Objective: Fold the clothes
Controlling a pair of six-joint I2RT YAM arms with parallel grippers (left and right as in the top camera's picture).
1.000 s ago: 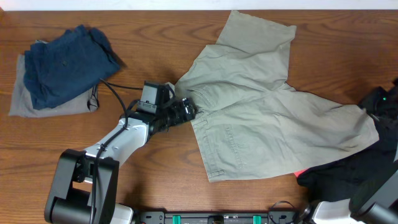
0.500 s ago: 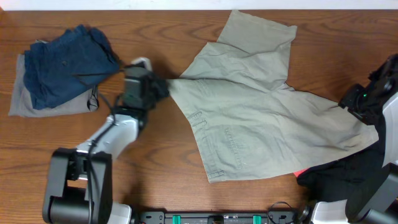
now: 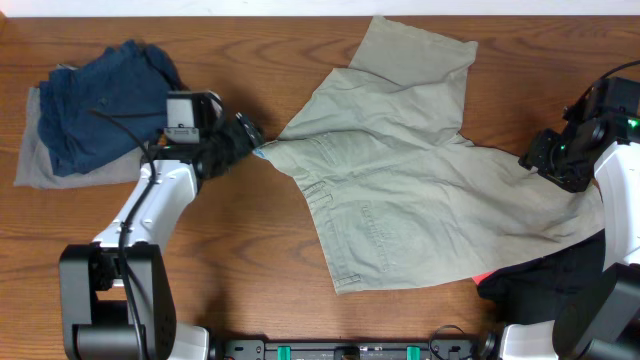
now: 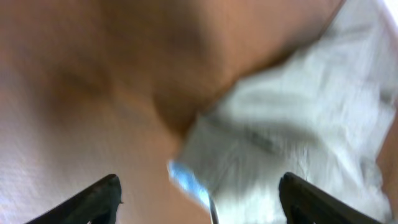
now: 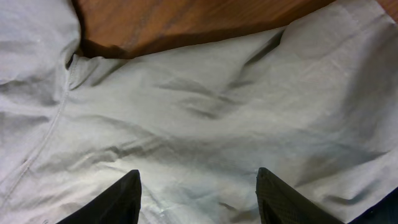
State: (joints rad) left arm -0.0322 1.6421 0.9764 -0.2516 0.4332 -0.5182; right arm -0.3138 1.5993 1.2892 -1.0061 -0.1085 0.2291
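Both gaping, seemingly: left end effector (image 3: pixel 249 134), right end effector (image 3: pixel 547 159); shorts (image 3: pixel 400 170) stretch left-right.

Both arms are pretty much the same build. The left arm (image 3: pixel 160 205) has a glossy white-silver link with chunky black joints, and it sits on a boxy black base (image 3: pixel 110 300). A thin black cable (image 3: pixel 125 122) loops off it near a little grey camera box (image 3: pixel 190 108). The left hand (image 3: pixel 250 138) is all matte black, with fingers (image 4: pixel 99 199) like blunt dark wedges. The right arm (image 3: pixel 620 195) is white too, and the right hand (image 3: pixel 545 160) is black with a tiny green light (image 3: pixel 563 150).
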